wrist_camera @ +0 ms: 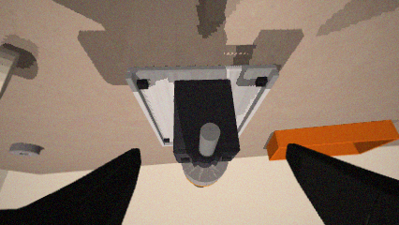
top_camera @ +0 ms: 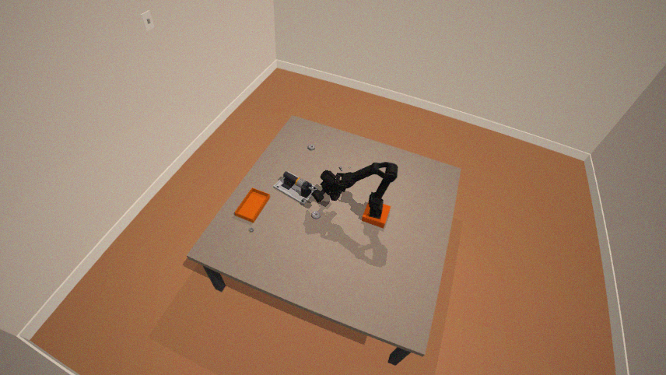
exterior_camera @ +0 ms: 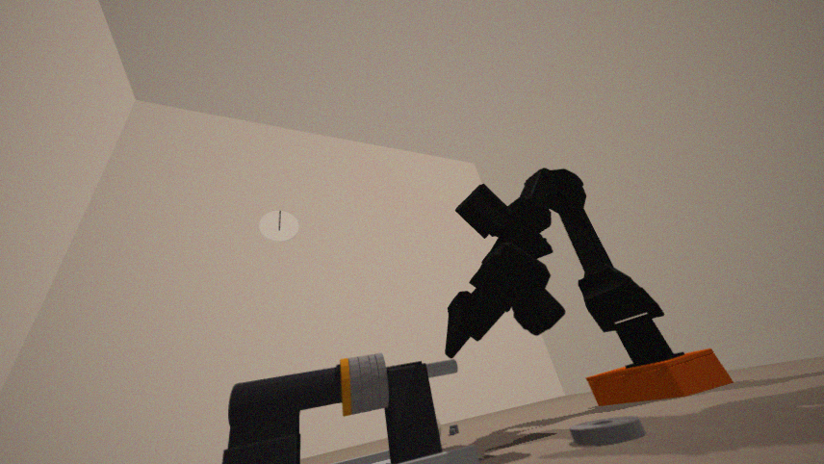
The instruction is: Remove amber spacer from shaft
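The claw was held spread and empty just above the shaft end, apparently to straddle it. The amber spacer was kept beside the housing block.

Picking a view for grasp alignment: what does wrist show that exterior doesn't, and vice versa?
Wrist only: both open fingers flanking the shaft end-on, the grey base plate, the orange tray.

Exterior only: the side profile, with the amber spacer against the big housing block and grey spacers beside it, the gripper just above the shaft tip, and the arm's orange base.

Both: the shaft end sticking out of the small dark support, ungrasped.
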`<state>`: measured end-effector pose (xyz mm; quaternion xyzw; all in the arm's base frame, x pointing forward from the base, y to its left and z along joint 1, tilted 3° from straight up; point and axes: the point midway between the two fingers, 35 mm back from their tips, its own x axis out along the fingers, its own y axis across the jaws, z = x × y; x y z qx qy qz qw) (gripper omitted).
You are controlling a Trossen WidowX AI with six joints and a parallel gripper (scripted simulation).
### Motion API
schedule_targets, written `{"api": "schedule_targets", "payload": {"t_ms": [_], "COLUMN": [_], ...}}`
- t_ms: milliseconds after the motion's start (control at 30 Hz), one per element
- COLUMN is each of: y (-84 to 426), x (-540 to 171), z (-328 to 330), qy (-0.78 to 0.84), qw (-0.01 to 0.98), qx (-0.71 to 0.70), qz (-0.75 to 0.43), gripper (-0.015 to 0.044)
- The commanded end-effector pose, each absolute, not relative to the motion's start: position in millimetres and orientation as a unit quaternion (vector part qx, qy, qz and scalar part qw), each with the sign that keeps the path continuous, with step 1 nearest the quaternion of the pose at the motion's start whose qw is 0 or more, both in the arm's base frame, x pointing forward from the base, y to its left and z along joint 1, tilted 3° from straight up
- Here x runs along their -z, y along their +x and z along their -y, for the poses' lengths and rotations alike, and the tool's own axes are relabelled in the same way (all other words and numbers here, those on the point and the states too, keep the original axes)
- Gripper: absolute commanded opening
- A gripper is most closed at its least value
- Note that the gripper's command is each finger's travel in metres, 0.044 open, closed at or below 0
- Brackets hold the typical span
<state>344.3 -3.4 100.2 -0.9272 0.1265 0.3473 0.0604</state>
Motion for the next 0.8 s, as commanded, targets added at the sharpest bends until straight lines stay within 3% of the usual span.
{"api": "schedule_targets", "payload": {"t_ms": [0, 767], "y": [344.5, 347.5], "x": [-101.0, -98.9], "z": [3.8, 4.5], "qy": [-0.928, -0.928], "qw": [0.058, 0.058], "qx": [-0.346, -0.346], "qz": [-0.127, -0.127], "gripper": [0.044, 0.044]}}
